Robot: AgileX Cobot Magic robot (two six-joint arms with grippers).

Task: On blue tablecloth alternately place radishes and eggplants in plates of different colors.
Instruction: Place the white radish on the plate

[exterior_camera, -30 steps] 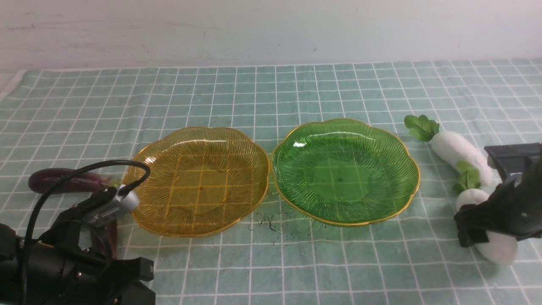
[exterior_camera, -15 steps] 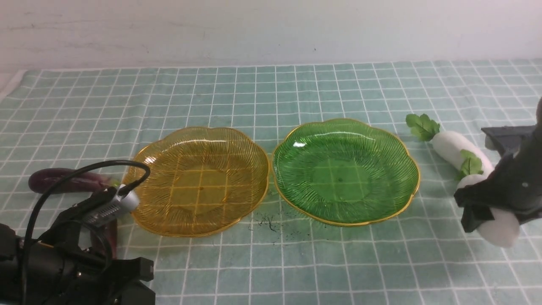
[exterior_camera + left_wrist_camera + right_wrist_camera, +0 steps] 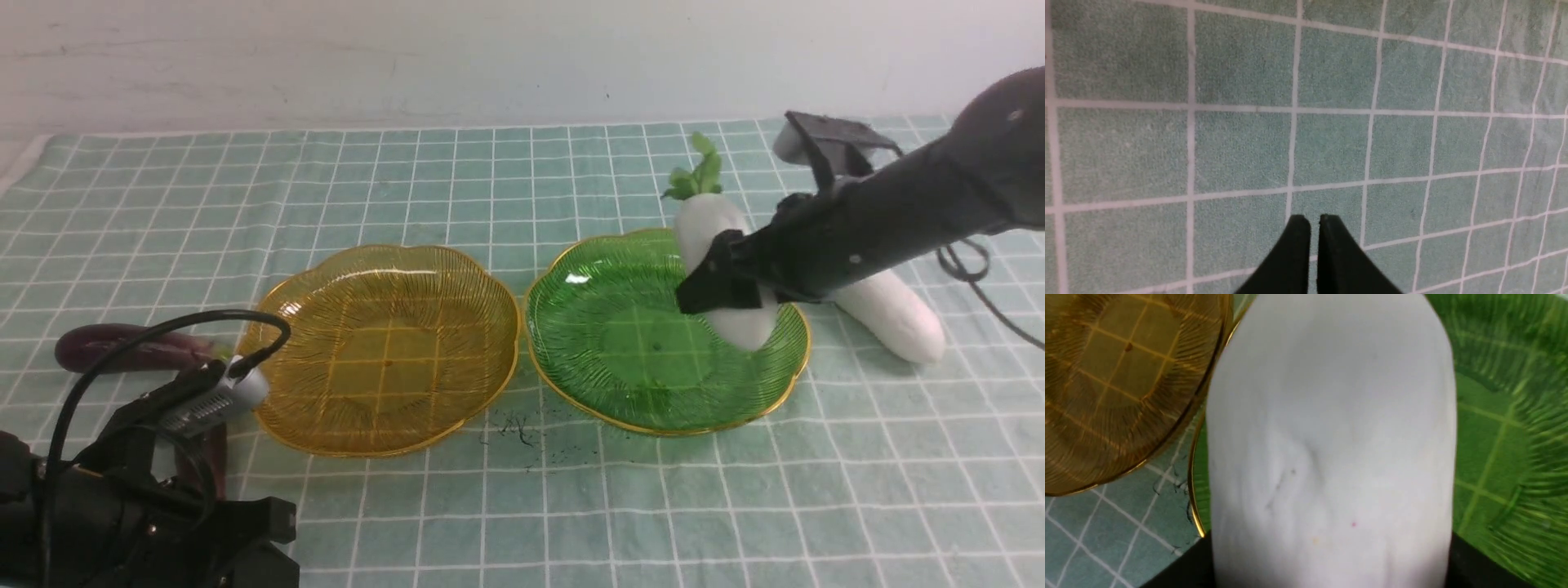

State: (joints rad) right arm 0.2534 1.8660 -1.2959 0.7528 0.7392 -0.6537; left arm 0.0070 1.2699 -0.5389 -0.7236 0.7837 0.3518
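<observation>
Two plates (image 3: pixel 384 351) (image 3: pixel 645 343), two radishes (image 3: pixel 714 233) (image 3: pixel 894 318), two eggplants (image 3: pixel 122 347) (image 3: pixel 216 457), one half hidden.

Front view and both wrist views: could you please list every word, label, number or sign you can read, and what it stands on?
There are none to read. The blue tablecloth bears only a white grid, the amber plate and the green plate only ribs; the raised radish, the radish on the cloth and the eggplant are plain.

1. Left arm (image 3: pixel 106 506), near-left of the green plate (image 3: pixel 620 359): matte black housing, silver ribbed module (image 3: pixel 216 400), thick black cable (image 3: pixel 204 312).
2. Left claw (image 3: pixel 1314 220): black tapered fingers (image 3: pixel 1294 245).
3. Right arm (image 3: pixel 898 212), right of that plate: black rounded tube, dark grey mount (image 3: pixel 829 135).
</observation>
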